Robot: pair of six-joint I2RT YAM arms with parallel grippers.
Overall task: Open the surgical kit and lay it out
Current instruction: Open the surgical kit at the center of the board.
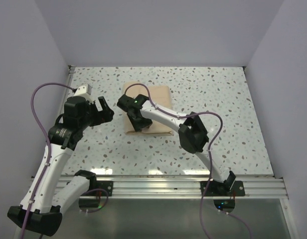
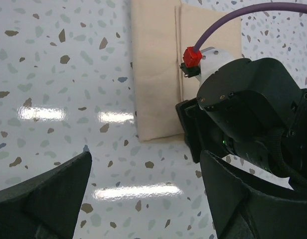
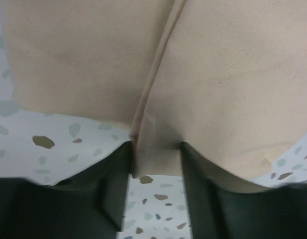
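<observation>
The beige-tan cloth wrap (image 1: 158, 99) lies folded flat on the speckled table (image 1: 233, 109), mid-back. It also shows in the left wrist view (image 2: 153, 74) and fills the right wrist view (image 3: 218, 74). My right gripper (image 1: 138, 124) is low at the wrap's near left corner. Its jaws (image 3: 156, 149) stand partly apart, astride the near corner of the top flap, not clamped. My left gripper (image 1: 104, 112) hovers left of the wrap, open and empty (image 2: 145, 169). The steel tray and the instruments are hidden.
Grey walls enclose the table on the left, back and right. A metal rail (image 1: 158, 186) runs along the near edge. The right arm's wrist (image 2: 248, 109) sits close to the right of my left gripper.
</observation>
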